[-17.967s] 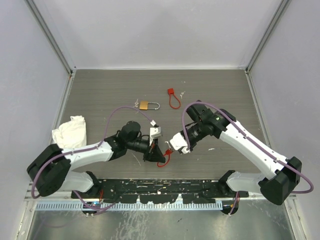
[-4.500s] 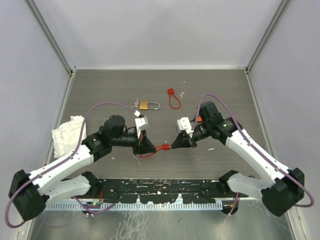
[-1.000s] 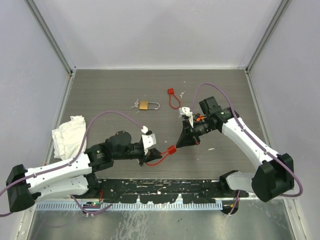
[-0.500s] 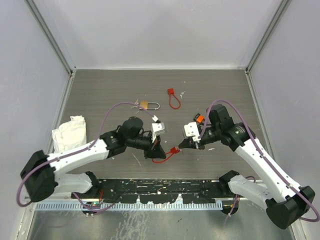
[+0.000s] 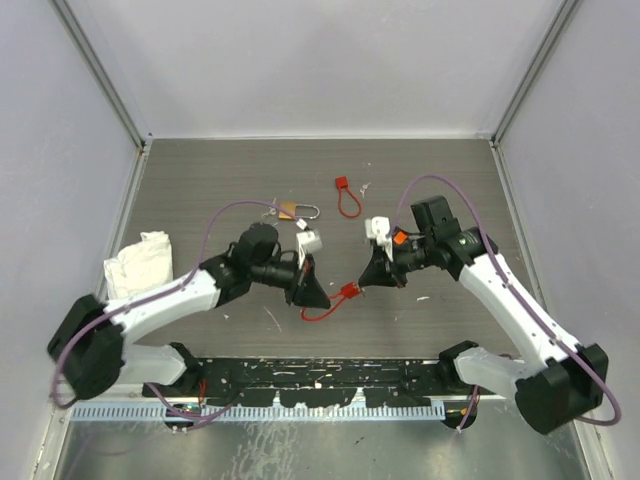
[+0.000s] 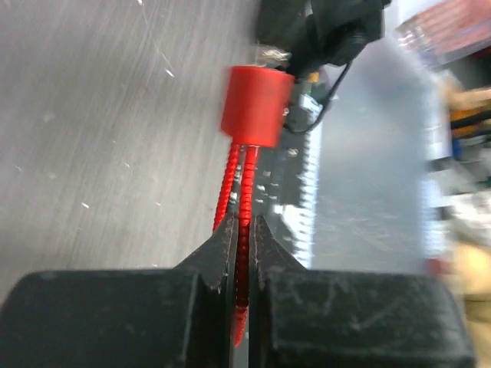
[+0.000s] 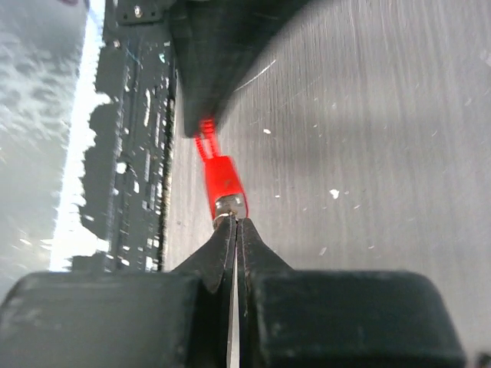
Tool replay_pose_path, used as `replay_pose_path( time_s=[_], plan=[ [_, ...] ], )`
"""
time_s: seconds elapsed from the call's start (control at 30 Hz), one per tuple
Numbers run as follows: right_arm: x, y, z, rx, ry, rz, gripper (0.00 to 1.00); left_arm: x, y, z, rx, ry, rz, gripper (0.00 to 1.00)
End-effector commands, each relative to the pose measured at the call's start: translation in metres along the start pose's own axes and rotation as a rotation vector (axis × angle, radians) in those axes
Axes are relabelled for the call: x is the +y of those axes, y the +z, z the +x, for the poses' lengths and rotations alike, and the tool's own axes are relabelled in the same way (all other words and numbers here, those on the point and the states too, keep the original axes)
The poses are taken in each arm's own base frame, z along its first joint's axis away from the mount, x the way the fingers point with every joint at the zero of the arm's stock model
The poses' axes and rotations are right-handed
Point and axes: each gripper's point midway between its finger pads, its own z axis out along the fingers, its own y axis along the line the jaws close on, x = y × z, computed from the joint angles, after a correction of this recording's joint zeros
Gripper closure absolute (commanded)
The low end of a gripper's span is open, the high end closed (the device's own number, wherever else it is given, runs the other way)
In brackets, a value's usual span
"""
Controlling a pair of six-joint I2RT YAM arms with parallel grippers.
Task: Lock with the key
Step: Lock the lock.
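Observation:
A red cable lock is held between both grippers above the table's middle. Its red body (image 5: 349,291) points at my right gripper (image 5: 363,284), and its cable (image 5: 318,314) loops down to the left. My left gripper (image 6: 242,218) is shut on the red ribbed cable (image 6: 244,184) just behind the body (image 6: 255,106). My right gripper (image 7: 235,221) is shut at the body's silver end (image 7: 230,205). A thin silver key blade shows between its fingers; the key's dark head is hidden.
A second red cable lock (image 5: 345,198) lies at the back middle, with small keys (image 5: 365,187) beside it. A brass padlock (image 5: 291,211) lies to its left, with tiny keys (image 5: 272,208) next to it. A white cloth (image 5: 140,265) lies at the left edge.
Both arms have shifted their pose while keeping hold. The left gripper moved up a little, and the lock body rose slightly between the grippers.

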Motion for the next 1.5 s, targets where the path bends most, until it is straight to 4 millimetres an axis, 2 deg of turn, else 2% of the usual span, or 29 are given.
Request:
replay_pose_path(
  time_s=[0.0, 0.07, 0.13, 0.23, 0.3, 0.37, 0.47, 0.53, 0.63, 0.67, 0.7, 0.73, 0.77, 0.8, 0.83, 0.93, 1.13, 1.27, 1.37, 1.47],
  plan=[
    [-0.017, -0.004, -0.019, -0.156, 0.407, -0.059, 0.99, -0.002, -0.013, -0.008, -0.005, 0.706, -0.367, 1.0],
    [-0.019, -0.004, -0.018, -0.196, 0.522, -0.091, 0.99, 0.007, -0.018, -0.008, -0.008, 0.842, -0.502, 1.0],
    [-0.019, -0.002, -0.019, -0.221, 0.564, -0.118, 0.99, 0.017, -0.022, -0.007, 0.009, 0.913, -0.602, 1.0],
    [-0.016, -0.005, -0.02, -0.22, 0.522, -0.115, 0.99, 0.03, -0.025, -0.001, 0.049, 0.893, -0.66, 1.0],
    [-0.009, -0.011, -0.022, -0.206, 0.339, -0.103, 0.99, 0.026, -0.018, 0.01, 0.069, 0.798, -0.528, 1.0],
    [-0.001, -0.019, -0.019, -0.166, 0.132, -0.075, 0.99, 0.012, -0.012, 0.016, 0.043, 0.612, -0.315, 1.0],
    [0.01, -0.026, -0.009, -0.112, -0.155, -0.041, 0.99, -0.013, -0.016, 0.011, -0.029, 0.339, -0.04, 1.0],
    [0.008, -0.029, -0.01, -0.11, -0.215, -0.002, 0.99, -0.022, -0.019, 0.007, -0.043, 0.3, 0.024, 1.0],
    [0.008, -0.027, -0.016, -0.138, -0.173, -0.013, 0.99, -0.018, -0.021, 0.003, -0.028, 0.387, -0.057, 1.0],
    [0.007, -0.024, -0.014, -0.148, -0.139, -0.032, 0.93, -0.016, -0.022, 0.003, -0.021, 0.434, -0.103, 1.0],
    [0.009, -0.022, -0.012, -0.158, -0.129, -0.05, 0.75, -0.015, -0.023, 0.001, -0.02, 0.488, -0.14, 1.0],
    [0.013, -0.019, -0.006, -0.162, -0.134, -0.07, 0.48, -0.015, -0.025, -0.001, -0.018, 0.535, -0.174, 1.0],
    [0.018, -0.016, 0.001, -0.166, -0.171, -0.088, 0.28, -0.012, -0.028, -0.005, -0.017, 0.585, -0.226, 1.0],
    [0.02, -0.013, 0.009, -0.159, -0.213, -0.095, 0.17, -0.011, -0.03, -0.004, 0.003, 0.626, -0.256, 1.0],
    [0.018, -0.01, 0.015, -0.148, -0.229, -0.089, 0.1, -0.01, -0.033, -0.003, 0.024, 0.651, -0.285, 1.0],
    [0.007, -0.005, 0.022, -0.105, -0.17, -0.065, 0.03, -0.011, -0.036, 0.004, 0.116, 0.7, -0.341, 1.0],
    [0.017, 0.016, 0.02, -0.089, -0.108, -0.129, 0.0, -0.018, -0.028, -0.001, 0.205, 0.764, -0.422, 1.0],
    [0.02, 0.028, 0.028, -0.09, -0.111, -0.099, 0.0, -0.029, -0.024, -0.014, 0.168, 0.775, -0.421, 1.0],
    [0.029, 0.036, 0.041, -0.067, -0.106, -0.12, 0.04, -0.036, -0.024, -0.023, 0.131, 0.789, -0.412, 1.0],
    [0.028, 0.039, 0.045, -0.05, -0.106, -0.116, 0.12, -0.045, -0.024, -0.027, 0.105, 0.797, -0.389, 1.0]
  ],
)
